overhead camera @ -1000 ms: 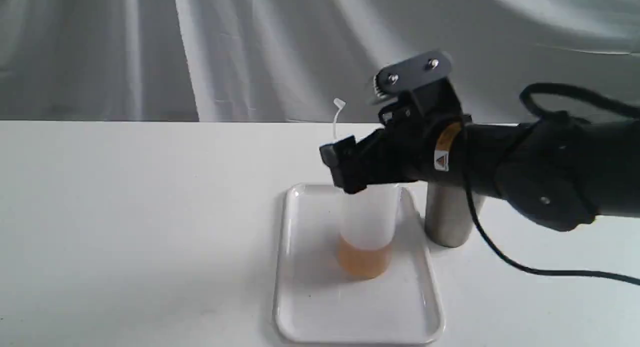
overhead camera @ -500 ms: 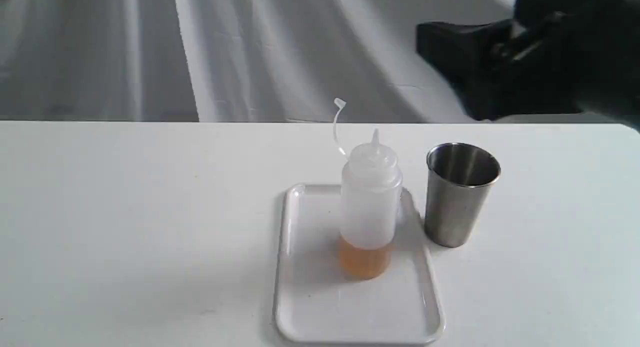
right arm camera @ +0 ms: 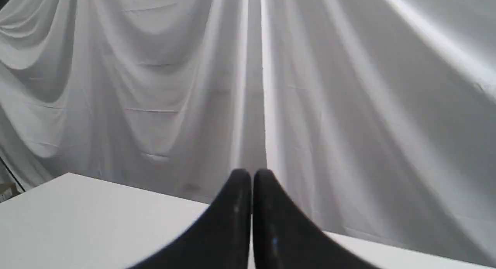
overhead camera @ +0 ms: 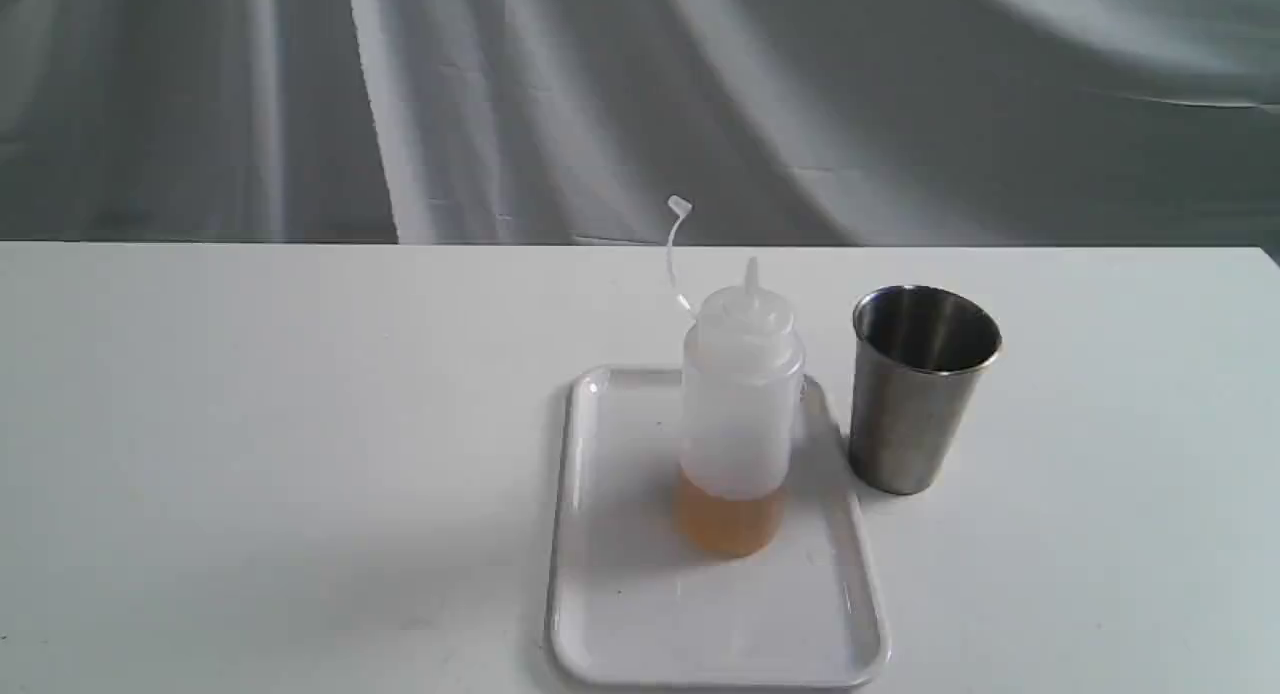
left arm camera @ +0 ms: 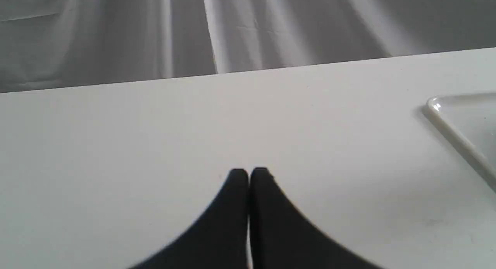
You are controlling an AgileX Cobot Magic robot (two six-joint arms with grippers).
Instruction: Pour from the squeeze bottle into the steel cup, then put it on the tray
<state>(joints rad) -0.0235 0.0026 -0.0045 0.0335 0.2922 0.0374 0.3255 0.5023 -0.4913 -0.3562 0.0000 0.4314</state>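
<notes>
The squeeze bottle stands upright on the white tray, amber liquid at its bottom, its cap strap curling up behind the nozzle. The steel cup stands on the table just right of the tray, its dark inside showing. Neither arm appears in the exterior view. My left gripper is shut and empty above bare table, with a corner of the tray off to one side. My right gripper is shut and empty, facing the curtain over a table corner.
The white table ends at a grey draped curtain along its far edge. The table's right far corner shows at the frame edge.
The right arm let go of the bottle on the tray, pulled up and away to the right, and left the exterior view. Its gripper has shut. Bottle and cup stayed put.
</notes>
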